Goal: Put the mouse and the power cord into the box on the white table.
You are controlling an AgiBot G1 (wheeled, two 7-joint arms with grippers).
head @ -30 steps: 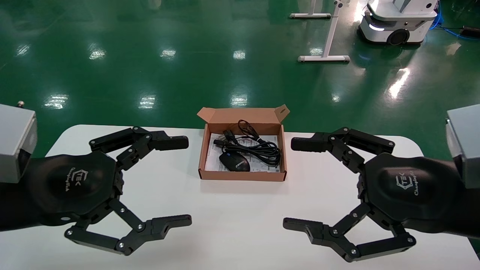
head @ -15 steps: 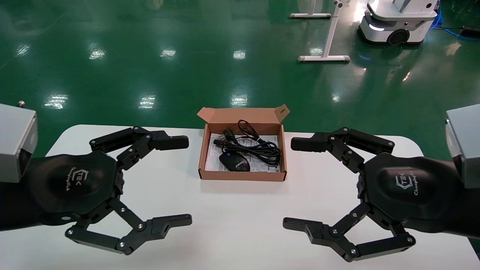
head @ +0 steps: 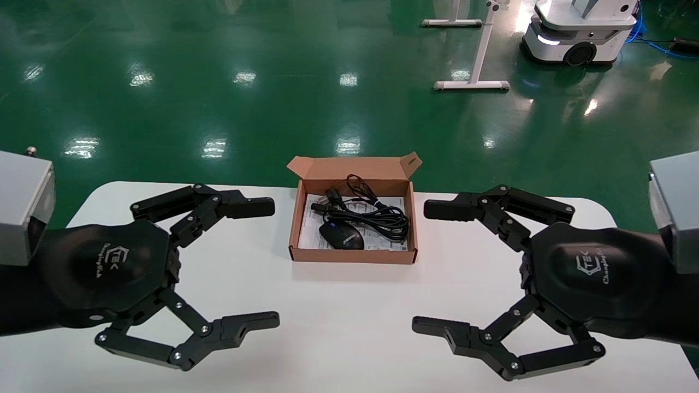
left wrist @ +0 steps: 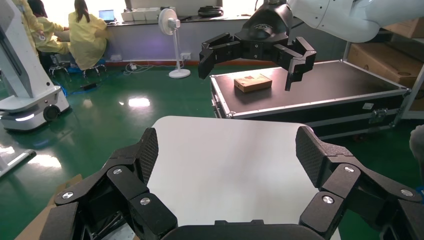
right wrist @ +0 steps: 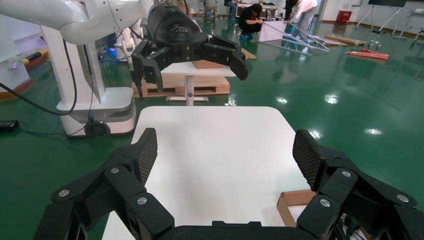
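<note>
Brown cardboard greets you at the table's (head: 349, 327) far middle: the box (head: 352, 254), flap up, with a printed white sheet lining its floor, its print too small to read. Your mouse (head: 341, 236) lies at the near side, and the power cord (head: 377, 217) coils just behind, touching it. Your left gripper (head: 261, 265) and right gripper (head: 431, 267) hover either side, fingers spread wide and holding nothing. Each palm reads "TEK" with script lettering you can't make out.
</note>
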